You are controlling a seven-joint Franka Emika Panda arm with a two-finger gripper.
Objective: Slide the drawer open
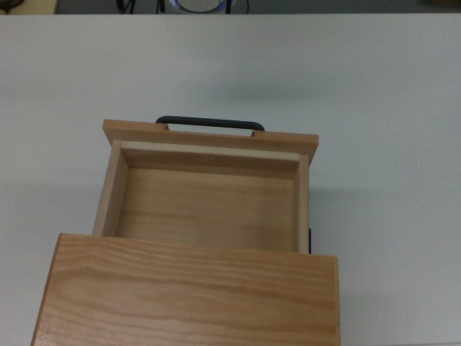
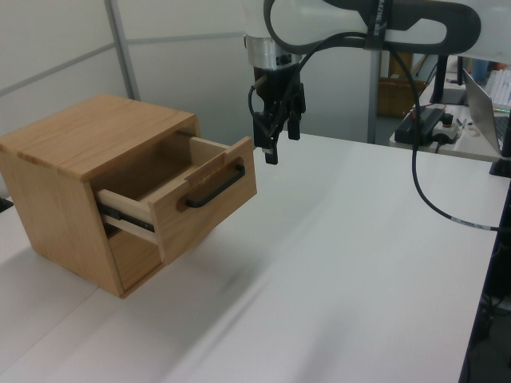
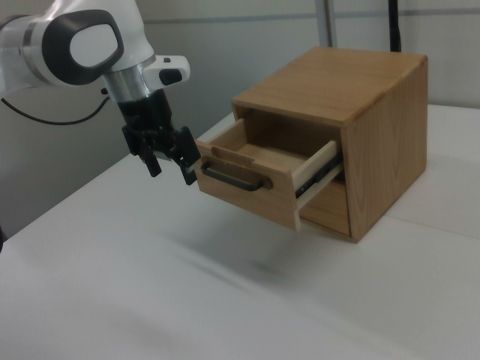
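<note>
Saw a white table [image 1: 389,86] filling most of every view. Found a wooden cabinet [image 1: 187,288] resting on it, at the top view's lower edge of the tabletop and toward the left view's left edge. Found the drawer [image 1: 209,205] pulled well out of the cabinet's upper opening, with its floor bare, its front panel hanging clear above the tabletop and a dark slide rail exposed along its side in the right view. Noted the white arm [image 2: 359,20] reaching in from the left view's upper right, with a black cable looping down from it. Saw the gripper [image 3: 171,171] pointing downward above the tabletop, well out in front of the drawer and higher than it, not touching the wood. Found its fingers [image 3: 154,165] spread apart and grasping nothing. Noted the black handle [image 1: 209,122] on the front panel, apart from the gripper.
</note>
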